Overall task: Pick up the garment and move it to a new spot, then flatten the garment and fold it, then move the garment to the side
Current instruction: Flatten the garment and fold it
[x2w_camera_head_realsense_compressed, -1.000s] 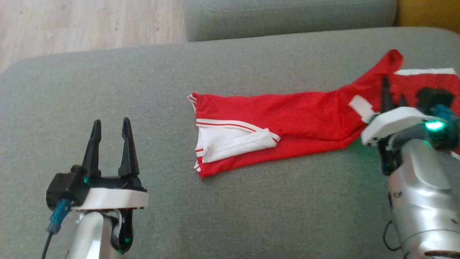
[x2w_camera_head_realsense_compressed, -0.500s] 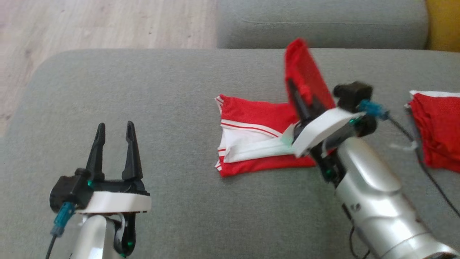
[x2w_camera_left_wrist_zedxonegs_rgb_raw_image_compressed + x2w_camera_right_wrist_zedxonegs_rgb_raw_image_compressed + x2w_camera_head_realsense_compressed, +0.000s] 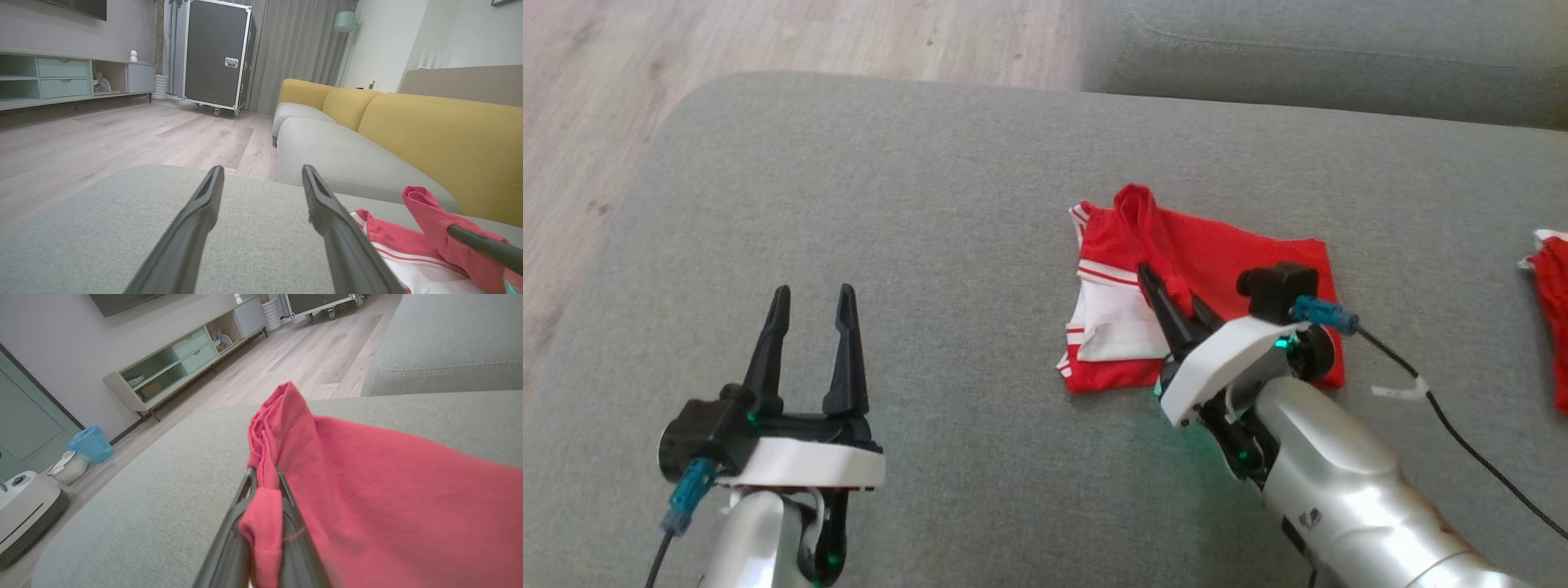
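Note:
The garment [image 3: 1225, 249] is red with white striped trim and lies doubled over on the grey sofa cushion [image 3: 915, 196], right of centre. My right gripper [image 3: 1164, 286] is shut on a bunched red end of it, held just above the left part of the pile. The right wrist view shows the red cloth [image 3: 367, 486] pinched between the shut fingers of the right gripper [image 3: 264, 475] and draping off to the right. My left gripper [image 3: 813, 298] stands open and empty at the lower left, well apart from the garment. From the left gripper [image 3: 261, 175], the garment [image 3: 388, 239] lies to the upper right.
Another red cloth [image 3: 1553, 302] lies at the cushion's right edge. The right wrist's cable [image 3: 1445, 416] trails over the cushion. Wooden floor [image 3: 605, 98] borders the cushion on the left. A second grey cushion [image 3: 1323, 57] sits behind it, with a yellow backrest [image 3: 441, 139] beyond.
My right gripper has carried the garment's right end up and over to the left, doubling it onto the left half. The head camera has shifted too. The left gripper has stayed open.

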